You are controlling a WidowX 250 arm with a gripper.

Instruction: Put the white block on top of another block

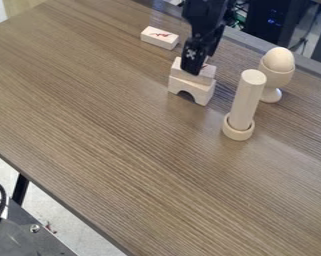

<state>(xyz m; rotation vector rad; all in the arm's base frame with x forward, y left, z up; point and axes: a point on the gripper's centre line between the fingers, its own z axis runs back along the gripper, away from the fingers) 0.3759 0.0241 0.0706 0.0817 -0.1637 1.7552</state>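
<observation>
The gripper [193, 64] hangs down from the top edge, right of centre, with its lower end in front of the upper block of a stack. That upper white block [206, 74] lies on an arch-shaped block [200, 93], which stands on the table with its dark opening facing the camera. Part of the upper block is hidden behind the gripper. Farther back and to the left, another pale block [160, 38] with a red mark on top lies flat on the table.
Right of the stack, a tall cylinder [247, 100] stands upright in a round ring [238, 133]. Behind it an egg [279, 59] sits in a footed cup [277, 77]. The wooden table [116, 135] has its near edge at lower left; dark equipment stands beyond the back edge.
</observation>
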